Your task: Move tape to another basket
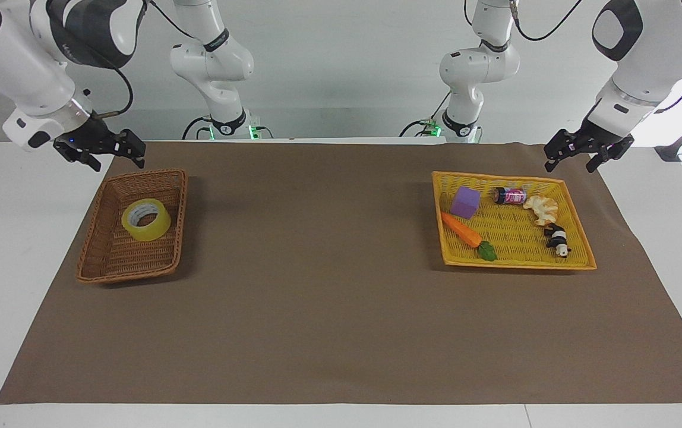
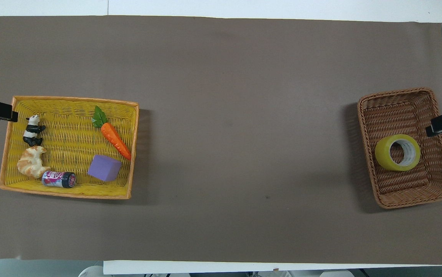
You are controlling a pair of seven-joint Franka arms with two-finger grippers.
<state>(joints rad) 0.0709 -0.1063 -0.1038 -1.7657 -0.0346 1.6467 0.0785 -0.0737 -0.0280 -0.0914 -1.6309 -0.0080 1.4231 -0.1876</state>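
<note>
The yellow packing tape (image 1: 146, 220) lies flat, hole up, in the brown wicker basket (image 1: 103, 261) at the facing view's left. The right gripper (image 1: 103, 148), jaws spread and empty, hangs above the basket's upper-left corner, the tape below it toward lower right. The left gripper (image 1: 581, 151), also spread, waits at upper right.

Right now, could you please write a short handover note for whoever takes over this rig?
Right gripper: open, empty, raised by the basket's edge nearest the robots.
Left gripper: open, empty, waiting above the tray's corner.
Tape: lying flat in the basket, untouched.
Tray holds carrot, purple block, can, croissant, panda.
Done: tape is in the brown basket.
Left: nothing apparent.
</note>
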